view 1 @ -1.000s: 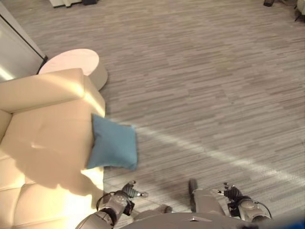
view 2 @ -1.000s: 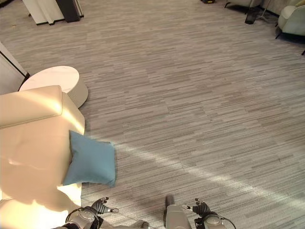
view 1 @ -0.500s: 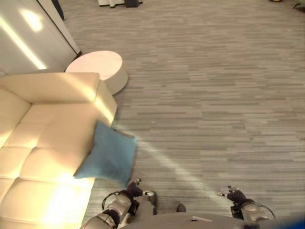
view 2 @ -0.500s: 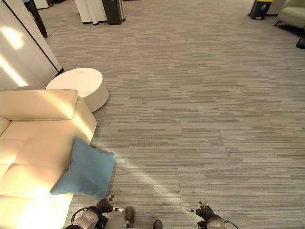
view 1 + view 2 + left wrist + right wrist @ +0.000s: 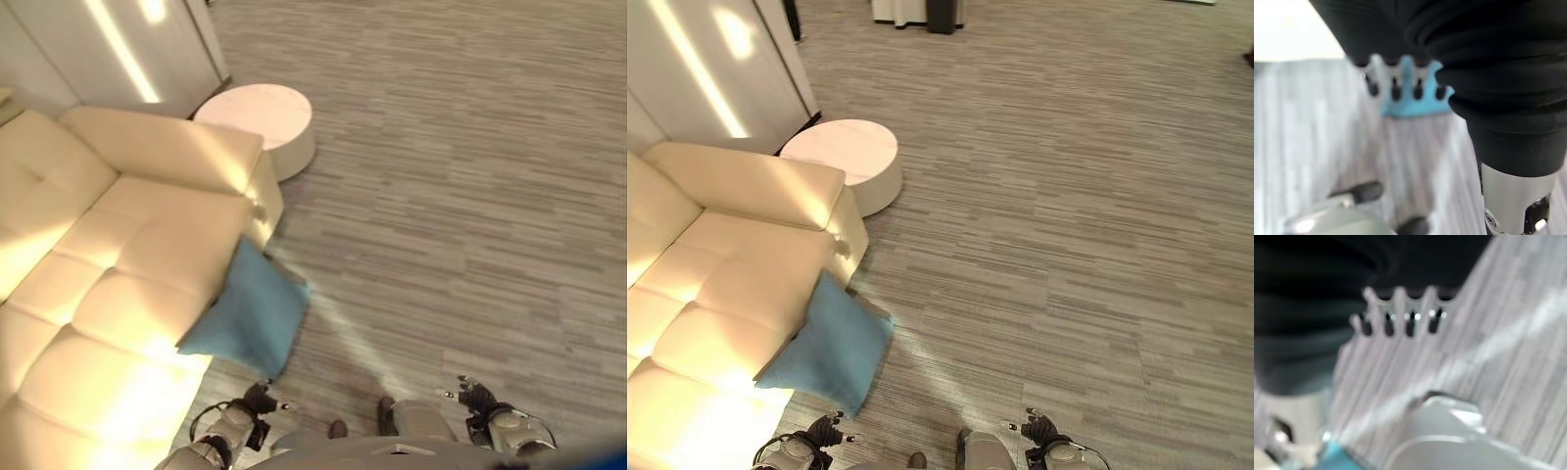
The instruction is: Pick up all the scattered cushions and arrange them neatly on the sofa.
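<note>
A blue cushion (image 5: 251, 315) stands on the floor, leaning against the front of the cream sofa (image 5: 118, 284). My left hand (image 5: 258, 399) hangs low just in front of the cushion, apart from it, its fingers (image 5: 1393, 84) relaxed and holding nothing. In the left wrist view the cushion (image 5: 1411, 106) shows just past the fingertips. My right hand (image 5: 477, 396) hangs low over the floor to the right, its fingers (image 5: 1400, 312) straight and empty.
A round white low table (image 5: 261, 117) stands on the floor by the sofa's far armrest (image 5: 167, 147). A pale wall panel (image 5: 118, 49) rises behind the sofa. Grey striped carpet (image 5: 460, 196) stretches to the right.
The whole view has swung, so more of the sofa's seat and back shows. The cushion keeps its place on the floor against the sofa. Both hands stay low and empty.
</note>
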